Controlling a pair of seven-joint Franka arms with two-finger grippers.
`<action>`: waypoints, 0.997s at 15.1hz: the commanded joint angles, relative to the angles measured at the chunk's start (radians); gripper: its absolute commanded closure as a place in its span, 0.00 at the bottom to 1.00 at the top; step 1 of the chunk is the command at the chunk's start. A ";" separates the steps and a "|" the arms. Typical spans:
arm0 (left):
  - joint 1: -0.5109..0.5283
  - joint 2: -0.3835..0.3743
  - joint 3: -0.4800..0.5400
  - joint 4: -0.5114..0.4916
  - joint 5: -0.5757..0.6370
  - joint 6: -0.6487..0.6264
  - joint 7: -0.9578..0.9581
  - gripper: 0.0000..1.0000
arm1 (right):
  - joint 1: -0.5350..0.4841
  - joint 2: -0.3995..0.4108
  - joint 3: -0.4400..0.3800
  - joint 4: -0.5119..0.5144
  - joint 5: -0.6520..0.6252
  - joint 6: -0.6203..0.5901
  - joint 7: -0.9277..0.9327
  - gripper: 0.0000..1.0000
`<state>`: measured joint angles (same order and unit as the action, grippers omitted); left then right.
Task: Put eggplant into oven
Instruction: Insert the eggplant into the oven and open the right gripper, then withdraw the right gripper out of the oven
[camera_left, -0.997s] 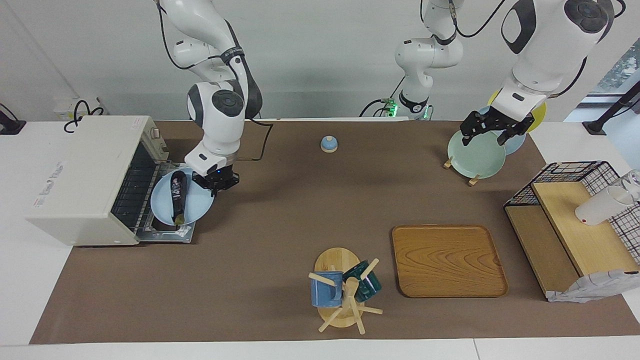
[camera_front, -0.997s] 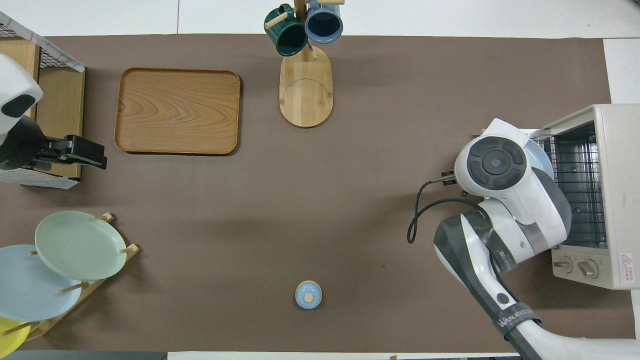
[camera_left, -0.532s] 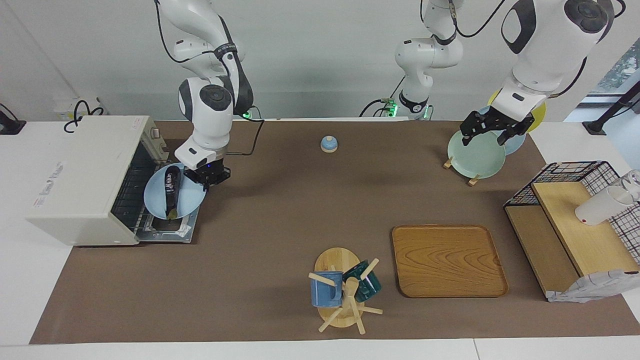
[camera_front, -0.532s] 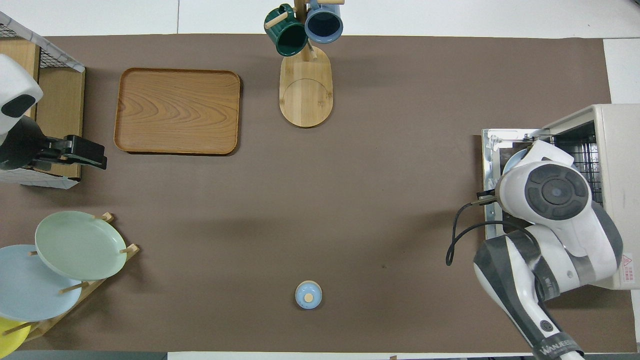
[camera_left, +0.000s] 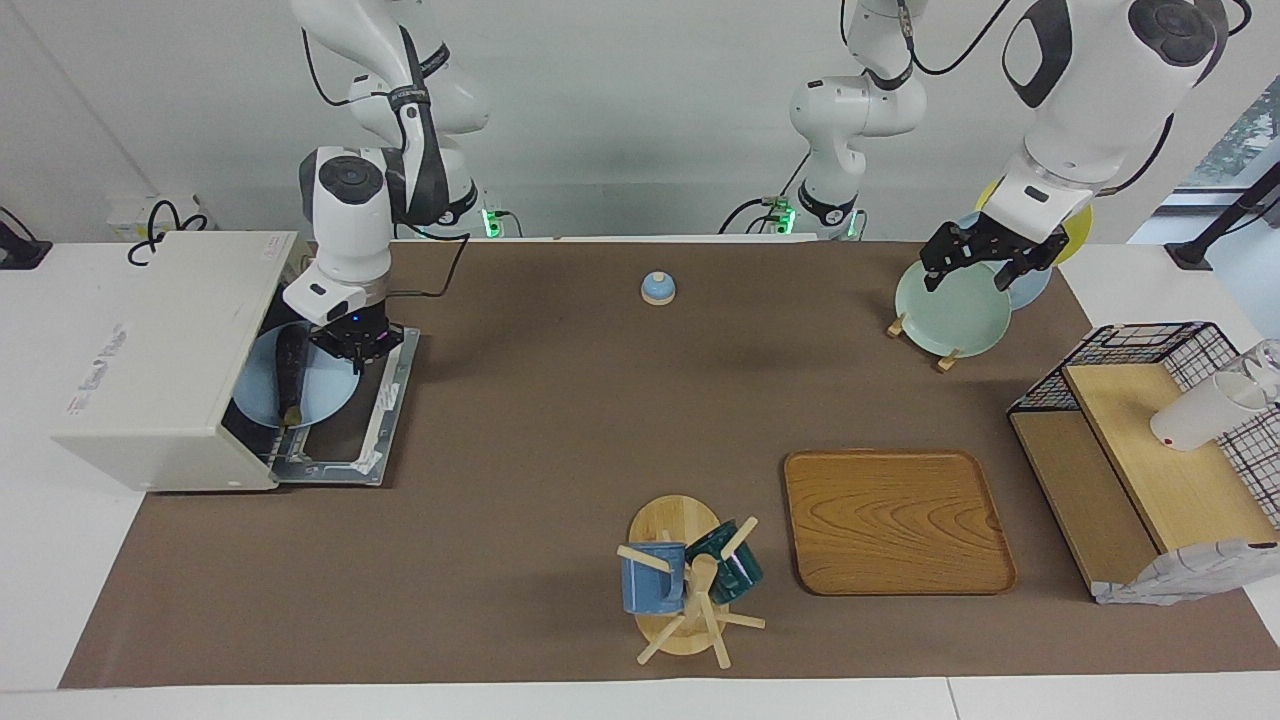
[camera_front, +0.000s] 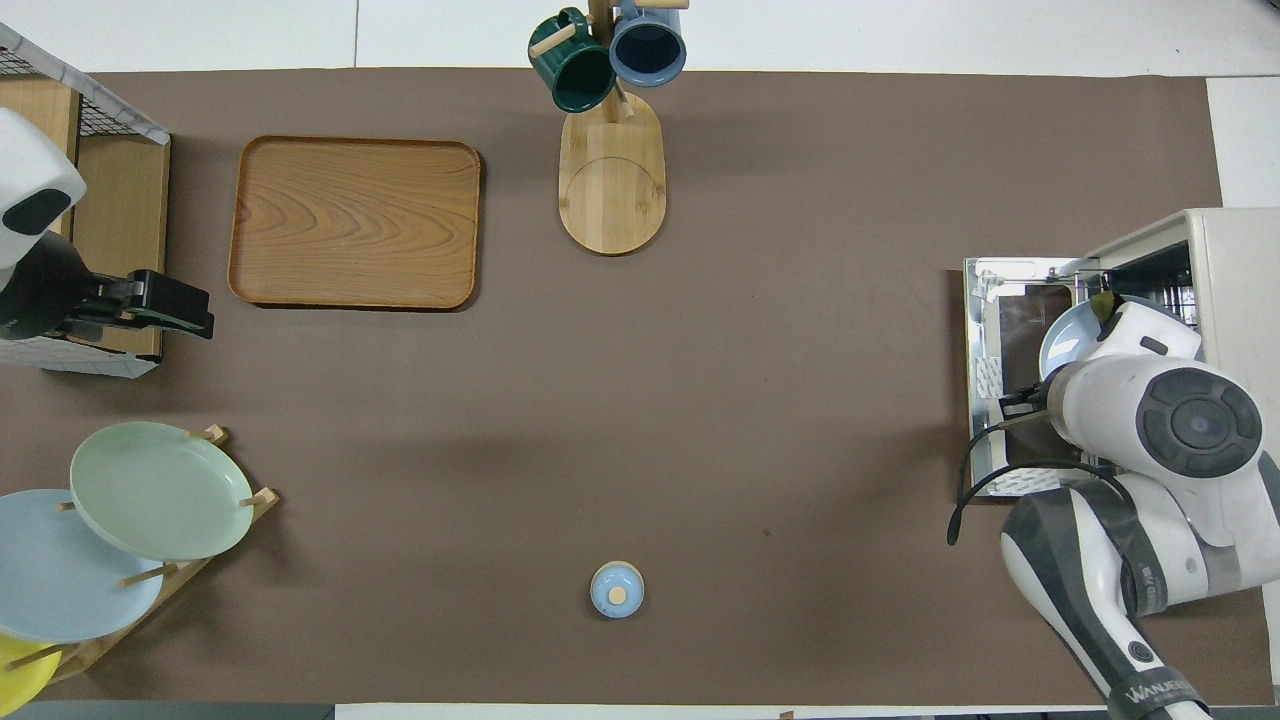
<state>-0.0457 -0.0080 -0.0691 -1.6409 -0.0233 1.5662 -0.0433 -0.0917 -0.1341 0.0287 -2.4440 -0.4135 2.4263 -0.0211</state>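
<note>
Since a second ago my right gripper (camera_left: 352, 352) has carried the round pale blue plate (camera_left: 322, 395) from over the lowered door into the mouth of the boxy off-white toaster oven (camera_left: 160, 360), at the left of the facing view. My right jaws are closed on the plate's rim. Lying along the plate is the slim, glossy dark purple eggplant (camera_left: 291, 370), now about half under the oven's roof, its stem end pointing to the lower edge of the frame. In the overhead view my own arm hides most of it, and only a slice of plate shows at the right edge.

To do this step well, I judge I should keep the plate level so the eggplant does not roll, slide it straight in along the wire rack, and set it down fully clear of the dark glass drop-down door (camera_left: 350, 440) before I let go. Then I would withdraw without snagging the rim.

My left gripper (camera_left: 985, 262) waits at the upper right of the facing view, near the plate rack, its jaws spread and empty.

By my count: one eggplant, one oven, one plate in my grip, three racked plates (green, blue, yellow), one wooden tray (camera_left: 897, 521), two mugs on the wooden tree, and one small blue knobbed lid (camera_left: 657, 288).
</note>
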 joint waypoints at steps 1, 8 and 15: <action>0.010 -0.020 -0.005 -0.016 -0.010 0.006 -0.003 0.00 | -0.037 -0.013 0.010 -0.032 0.001 0.027 -0.031 1.00; 0.010 -0.020 -0.005 -0.016 -0.010 0.006 -0.003 0.00 | -0.025 -0.010 0.013 -0.014 0.005 0.007 -0.037 0.78; 0.012 -0.020 -0.005 -0.016 -0.010 0.006 -0.003 0.00 | 0.095 0.024 0.014 0.207 0.225 -0.241 -0.083 0.77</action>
<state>-0.0457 -0.0080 -0.0691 -1.6409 -0.0233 1.5662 -0.0433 -0.0045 -0.1365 0.0366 -2.2917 -0.2539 2.2116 -0.0674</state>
